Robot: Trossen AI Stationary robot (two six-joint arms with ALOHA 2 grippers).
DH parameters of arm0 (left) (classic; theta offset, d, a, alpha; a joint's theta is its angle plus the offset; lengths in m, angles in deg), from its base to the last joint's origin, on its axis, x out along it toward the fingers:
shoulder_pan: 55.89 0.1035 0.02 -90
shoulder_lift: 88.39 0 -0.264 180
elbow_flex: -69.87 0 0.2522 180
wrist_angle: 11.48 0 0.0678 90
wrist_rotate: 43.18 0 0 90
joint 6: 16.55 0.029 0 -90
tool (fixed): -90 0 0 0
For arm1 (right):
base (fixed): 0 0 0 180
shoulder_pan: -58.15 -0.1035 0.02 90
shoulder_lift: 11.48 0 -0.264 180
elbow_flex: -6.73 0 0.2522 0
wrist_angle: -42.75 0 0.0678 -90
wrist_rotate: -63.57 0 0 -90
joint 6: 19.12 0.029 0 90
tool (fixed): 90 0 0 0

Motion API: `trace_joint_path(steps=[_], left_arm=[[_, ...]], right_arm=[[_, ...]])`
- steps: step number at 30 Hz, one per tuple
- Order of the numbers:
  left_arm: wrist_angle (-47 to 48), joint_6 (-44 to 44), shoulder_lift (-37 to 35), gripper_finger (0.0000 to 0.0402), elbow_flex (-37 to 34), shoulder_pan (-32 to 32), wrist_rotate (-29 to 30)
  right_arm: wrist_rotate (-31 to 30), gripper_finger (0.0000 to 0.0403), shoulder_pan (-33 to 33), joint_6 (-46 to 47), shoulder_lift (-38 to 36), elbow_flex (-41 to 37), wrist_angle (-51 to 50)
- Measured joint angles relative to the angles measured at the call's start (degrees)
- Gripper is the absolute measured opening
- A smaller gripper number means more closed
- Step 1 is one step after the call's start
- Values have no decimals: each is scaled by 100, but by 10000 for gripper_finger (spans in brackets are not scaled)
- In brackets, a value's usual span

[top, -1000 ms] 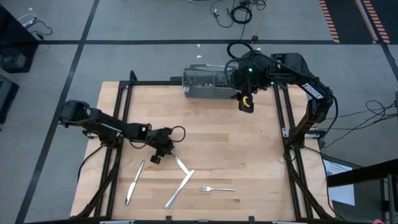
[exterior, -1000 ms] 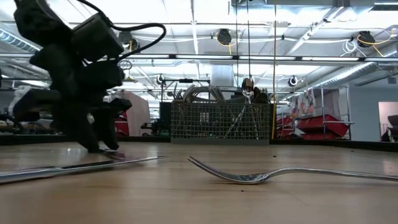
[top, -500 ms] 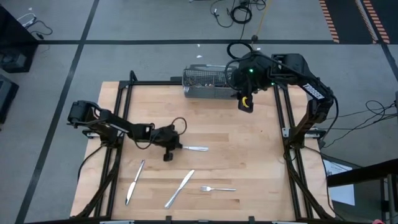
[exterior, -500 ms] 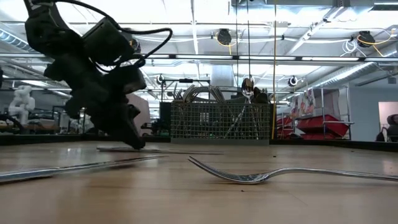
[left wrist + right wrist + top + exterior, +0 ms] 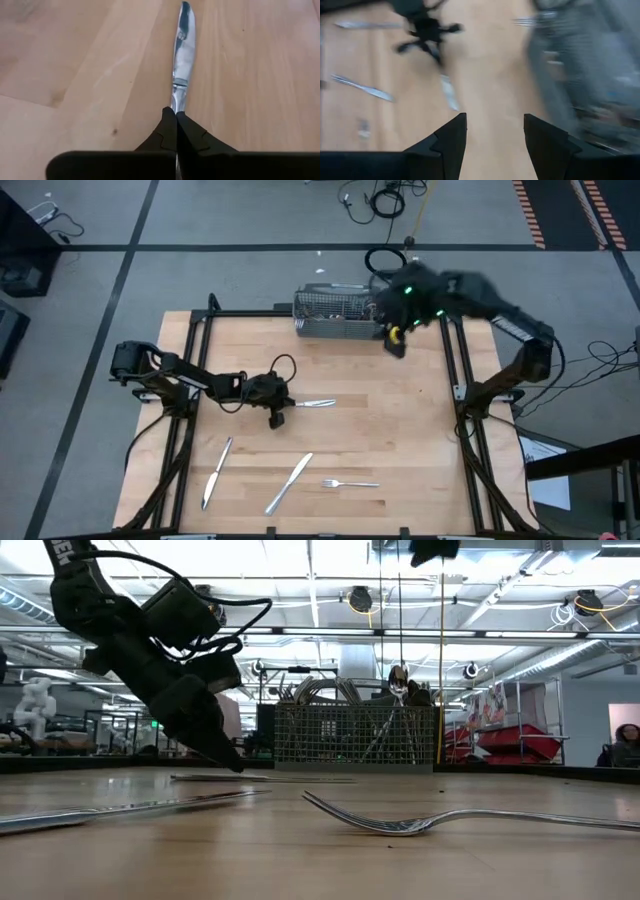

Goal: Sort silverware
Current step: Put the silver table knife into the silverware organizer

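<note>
Fork (image 5: 450, 819): nearest the low camera; thin bright metal, tines arched off the wooden table (image 5: 420, 430); untouched.
Loose knives: one (image 5: 289, 482) beside the fork, one (image 5: 216, 472) further left; both flat, slim, mirror-finished.
Left gripper (image 5: 175, 116): fingers pressed together on the handle end of a table knife (image 5: 181, 55); blade lies flat on the wood, pointing away from the wrist.
Step in hand: judged to be taking hold of the knife at mid-table.
Next move: keep hold of the knife while the right gripper comes to mid-table beside it, likely for a handover.
Basket: grey wire mesh, rectangular, at the far edge; several pieces already stand in it.
Right gripper (image 5: 495, 131): fingers apart, holding nothing, raised just beside the basket.
Table surface: pale butcher-block planks, smooth, matte.
</note>
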Motion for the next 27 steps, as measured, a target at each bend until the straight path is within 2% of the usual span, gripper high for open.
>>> trace_joint_path(steps=[4, 8, 12, 15, 19, 23, 27], left_arm=[[-64, -14, -4, 1, 2, 73, 29], [23, -392, -90, 1, 11, 111, 34], [299, -594, -589, 1, 20, 49, 87], [899, -672, -1166, 1, 23, -55, 350], [1808, -984, -1850, 1, -177, -244, 780], [1673, -1252, -2149, 0, -599, -464, 794], [1677, -1305, -2160, 0, -667, -538, 826]], right_arm=[[990, 183, -178, 636, -463, -2328, 2228], [1398, 183, -449, 1650, -612, -4378, 4613], [1551, 183, -698, 2644, -612, -5685, 6205], [1558, 183, -885, 3089, -612, -6219, 6835], [1433, 183, -1027, 3107, -620, -6354, 6978], [1249, 183, -1057, 2989, -621, -6354, 7067], [1243, 183, -1028, 2981, -621, -6354, 7280]])
